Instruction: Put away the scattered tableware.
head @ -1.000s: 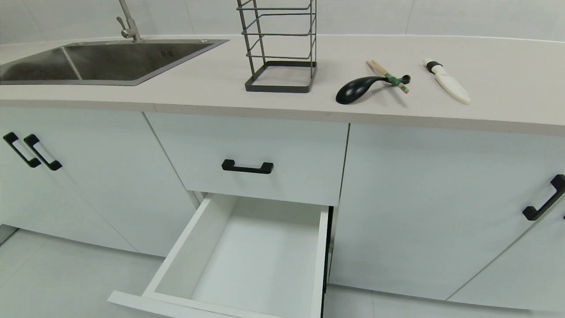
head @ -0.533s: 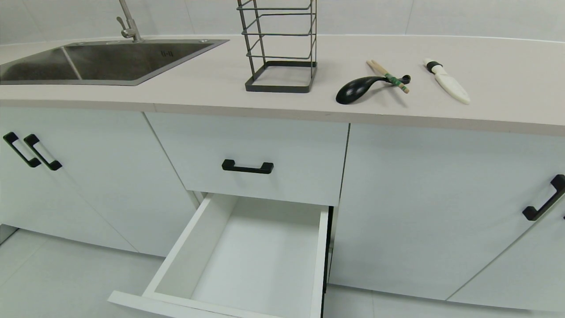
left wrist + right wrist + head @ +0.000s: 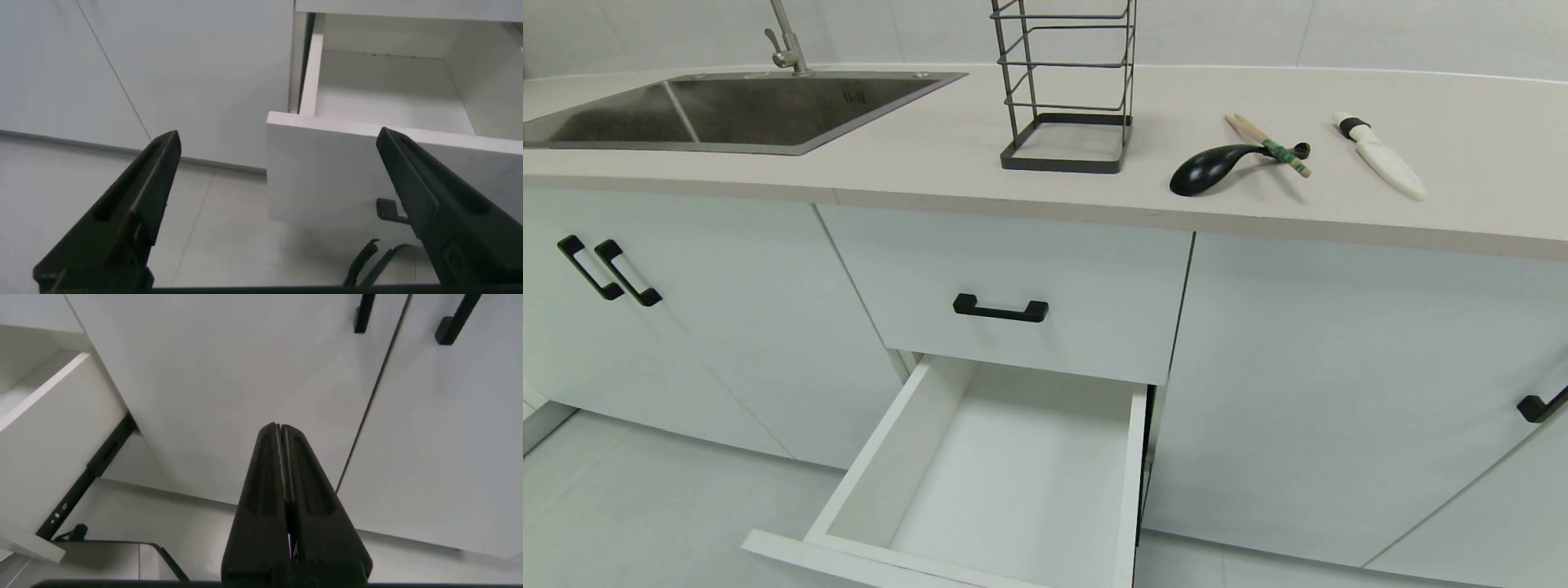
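On the countertop (image 3: 915, 175) lie a black spoon (image 3: 1213, 166), a pair of wooden chopsticks (image 3: 1267, 144) with green bands resting across the spoon's handle, and a white knife (image 3: 1384, 157) with a black band farther right. Below, the lower white drawer (image 3: 980, 482) stands pulled out with nothing in it. In the left wrist view my left gripper (image 3: 278, 163) is open, well above the floor, facing the drawer's front panel (image 3: 392, 180). In the right wrist view my right gripper (image 3: 283, 445) is shut with nothing in it, before the white cabinet doors (image 3: 245, 384).
A dark wire rack (image 3: 1066, 90) stands on the counter left of the spoon. A steel sink (image 3: 743, 110) with a tap (image 3: 786, 41) is at far left. The upper drawer (image 3: 1001, 306) is closed. Cabinet doors with black handles (image 3: 609, 269) flank the drawers.
The whole head picture has shifted right and slightly down, so the camera has moved. The tableware and drawer keep their places relative to one another.
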